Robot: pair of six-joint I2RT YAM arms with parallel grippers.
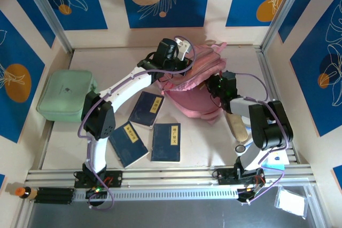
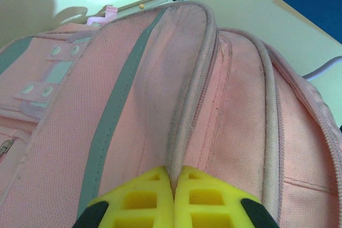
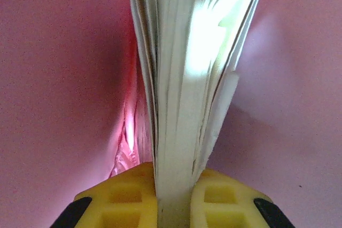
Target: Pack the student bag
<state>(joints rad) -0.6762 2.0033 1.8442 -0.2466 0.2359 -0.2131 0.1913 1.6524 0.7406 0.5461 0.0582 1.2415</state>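
The student bag [image 1: 192,97] lies at the far middle of the desk [image 1: 208,145]. The left pincer [image 2: 172,188] is pressed together on a piped seam of its pink fabric. The right pincer [image 3: 173,196] is clamped on a book [image 3: 187,78], its pages fanned, inside the pink lining. Three blue books [image 1: 166,142] lie nearer, and a mint-green case [image 1: 67,94] sits at the left.

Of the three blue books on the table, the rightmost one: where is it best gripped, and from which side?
Probably at its right long edge, coming low from the right. The book lies flat on the table, so a pinch from above finds no hold; that edge has bare table beside it, while another blue book crowds the left.
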